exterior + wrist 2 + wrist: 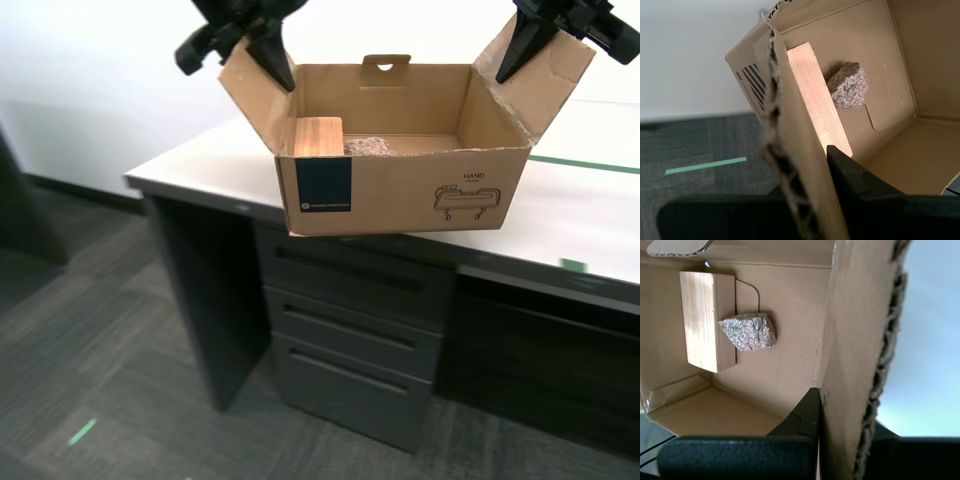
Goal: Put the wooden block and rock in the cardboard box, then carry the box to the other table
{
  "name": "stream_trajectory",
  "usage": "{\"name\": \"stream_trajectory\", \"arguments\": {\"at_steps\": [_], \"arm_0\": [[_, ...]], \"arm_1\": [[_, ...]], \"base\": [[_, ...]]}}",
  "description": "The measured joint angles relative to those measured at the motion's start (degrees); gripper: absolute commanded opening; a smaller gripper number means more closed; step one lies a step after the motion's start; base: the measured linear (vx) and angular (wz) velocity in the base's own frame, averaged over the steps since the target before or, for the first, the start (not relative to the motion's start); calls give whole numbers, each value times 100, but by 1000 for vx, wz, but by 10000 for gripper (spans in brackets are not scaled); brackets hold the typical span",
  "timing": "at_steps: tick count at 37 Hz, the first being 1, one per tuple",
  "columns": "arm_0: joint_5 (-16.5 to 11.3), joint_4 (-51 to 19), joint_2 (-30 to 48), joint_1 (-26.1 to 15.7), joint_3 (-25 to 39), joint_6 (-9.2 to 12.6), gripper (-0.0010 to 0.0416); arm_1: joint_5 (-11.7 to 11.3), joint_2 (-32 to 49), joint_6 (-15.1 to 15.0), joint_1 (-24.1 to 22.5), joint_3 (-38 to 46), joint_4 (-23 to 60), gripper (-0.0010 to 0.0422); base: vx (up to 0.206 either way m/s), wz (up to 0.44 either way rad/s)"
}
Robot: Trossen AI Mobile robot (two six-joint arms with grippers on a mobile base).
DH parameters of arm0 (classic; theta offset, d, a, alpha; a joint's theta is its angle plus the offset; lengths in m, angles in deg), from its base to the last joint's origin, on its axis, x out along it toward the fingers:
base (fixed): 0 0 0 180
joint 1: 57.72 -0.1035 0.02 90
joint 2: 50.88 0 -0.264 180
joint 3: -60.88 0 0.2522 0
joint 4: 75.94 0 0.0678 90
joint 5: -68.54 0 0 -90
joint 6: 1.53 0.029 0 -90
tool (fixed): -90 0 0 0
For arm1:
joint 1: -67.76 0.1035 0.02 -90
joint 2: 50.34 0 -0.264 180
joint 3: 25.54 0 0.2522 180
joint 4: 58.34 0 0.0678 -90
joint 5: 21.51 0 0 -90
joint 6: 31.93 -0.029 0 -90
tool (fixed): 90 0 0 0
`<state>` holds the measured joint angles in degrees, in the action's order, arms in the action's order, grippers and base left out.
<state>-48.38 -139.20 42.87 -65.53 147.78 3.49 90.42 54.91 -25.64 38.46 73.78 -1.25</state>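
- My first gripper [822, 432] is clamped on one side flap of the cardboard box [400, 185]; my second gripper [812, 192] is clamped on the opposite flap. Each wrist view shows a dark finger pressed against the inner face of its flap.
- In the exterior view, the box sits at centre frame, at the near edge of a table [600, 215], with its front face at or slightly past that edge. Whether the base rests on the surface or hangs clear cannot be told.
- The wooden block [317, 136] stands inside the box near the front corner on the exterior view's left. The rock [748, 331] lies against it on the box floor.
- Risk: the box appears to be held by its flaps alone. The corrugated edges look frayed; a flap may bend, tear or slip from the fingers.
- Risk: uneven motion of the arms tilts the box. The loose block and rock then slide, shifting the load toward one flap.
- Surroundings: a dark drawer unit [350, 340] stands beneath the table, lower centre of the exterior view. Green tape [585, 165] marks the table surface at right.
- Obstruction: nothing stands on the visible table surface beside the box.
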Motion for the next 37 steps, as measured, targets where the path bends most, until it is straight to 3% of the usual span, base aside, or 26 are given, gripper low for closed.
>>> {"name": "stream_trajectory", "arguments": {"at_steps": [7, 11, 15, 23, 28, 37], "arm_0": [[11, -7, -87, -243, 0, 319, -1], [302, -20, -103, -525, -4, 577, -1], [485, -26, -103, -785, -11, 717, -1], [538, -33, -107, -876, -11, 664, -1], [699, -28, -107, -876, -11, 551, -1], [723, -101, -107, -868, -11, 490, -1]], "arm_1": [[-216, -229, -227, 24, -133, 72, -1], [-229, -229, -503, 28, -136, 168, -1], [-273, -236, -525, 31, -136, 437, -1], [-297, -251, -553, 35, -140, 501, -1], [-286, -251, -321, 22, -142, 372, -1], [-275, -254, 81, 9, -144, 396, -1]], "base": [[-72, 333], [-71, 317], [-64, 290], [-59, 265], [-49, 231], [-39, 183]]}}
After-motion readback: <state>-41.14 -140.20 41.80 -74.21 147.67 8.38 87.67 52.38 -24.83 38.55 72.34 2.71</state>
